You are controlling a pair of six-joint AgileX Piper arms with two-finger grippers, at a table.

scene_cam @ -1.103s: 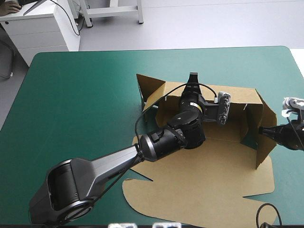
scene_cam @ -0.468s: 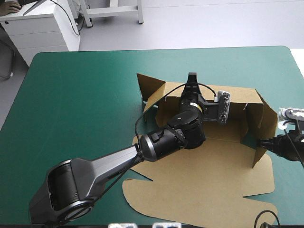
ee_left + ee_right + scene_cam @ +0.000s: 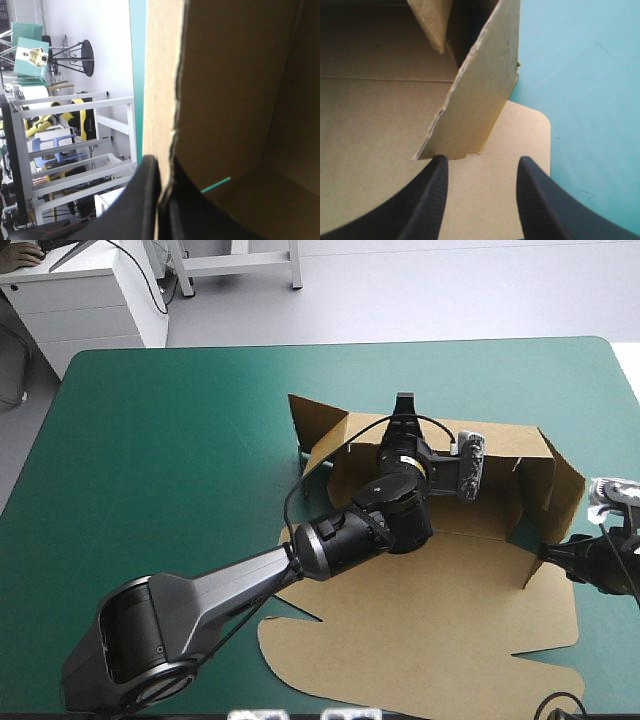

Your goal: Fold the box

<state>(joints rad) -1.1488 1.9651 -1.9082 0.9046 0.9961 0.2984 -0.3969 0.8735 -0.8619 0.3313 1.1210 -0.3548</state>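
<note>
1. Box [image 3: 440, 630]: right of centre on teal-green cover [image 3: 180, 440], walls part raised.
2. Left gripper [image 3: 161, 172]: clamped on box's far wall [image 3: 225, 90].
3. Right gripper [image 3: 481, 165]: fingers apart, nearer box's right wall [image 3: 480, 100], which stands just ahead.

High camera looks down; wrist cameras closely share the box [image 3: 450, 620].

The left arm [image 3: 250, 578] stretches forward and to the right, the left gripper [image 3: 162, 167] pinched on the box [image 3: 225, 100] wall. The right gripper [image 3: 481, 161] points leftward, its fingers spread apart.
</note>
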